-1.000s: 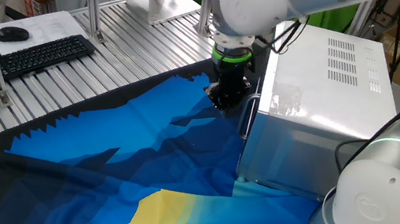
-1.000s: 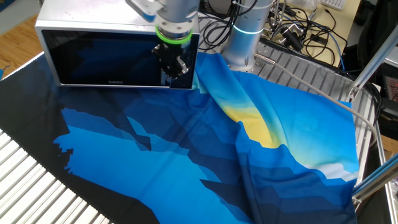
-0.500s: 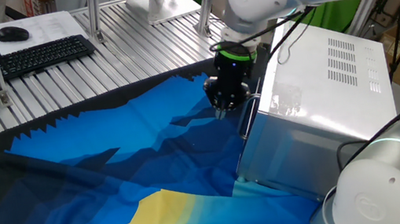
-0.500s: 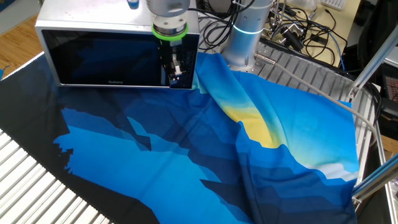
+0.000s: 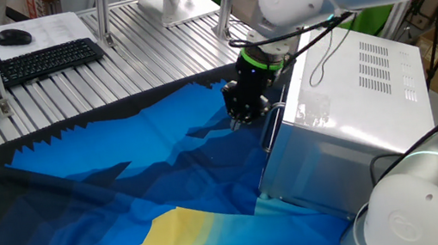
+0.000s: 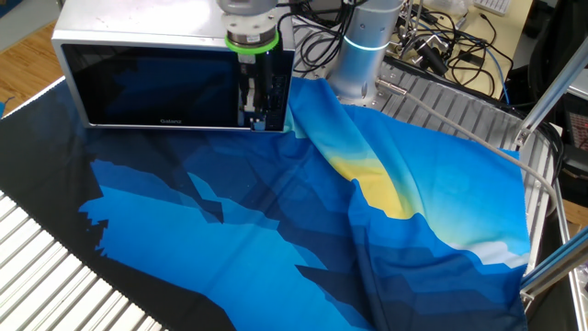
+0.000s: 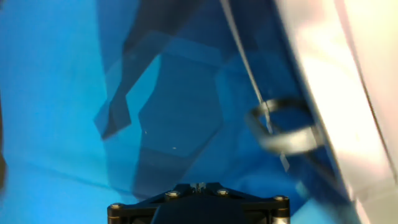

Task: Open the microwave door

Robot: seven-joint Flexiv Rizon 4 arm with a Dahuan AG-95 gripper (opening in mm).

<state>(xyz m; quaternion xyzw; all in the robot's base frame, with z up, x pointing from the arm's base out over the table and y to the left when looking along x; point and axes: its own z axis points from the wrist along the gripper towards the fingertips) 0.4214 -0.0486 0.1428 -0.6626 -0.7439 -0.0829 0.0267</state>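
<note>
The microwave (image 5: 356,111) is a big silver box with vent slots on its top. It stands at the right in one fixed view and at the upper left in the other fixed view (image 6: 138,28). The microwave door (image 6: 156,87) is dark glass in a silver frame and is closed. Its slim silver bar handle (image 5: 270,129) runs along the door's edge and also shows in the hand view (image 7: 264,118). My gripper (image 5: 244,117) hangs right next to the handle's upper end, in front of the door's right part (image 6: 260,110). Its fingers look closed together and hold nothing.
A blue and yellow cloth (image 5: 123,180) covers the table in front of the microwave. A keyboard (image 5: 49,59) and a mouse (image 5: 13,37) lie at the far left. The arm's base (image 6: 358,55) and several cables (image 6: 432,41) stand beside the microwave.
The wrist has turned, so the gripper now shows its narrower side. The gripper has shifted slightly along the door towards the handle. The door has not moved.
</note>
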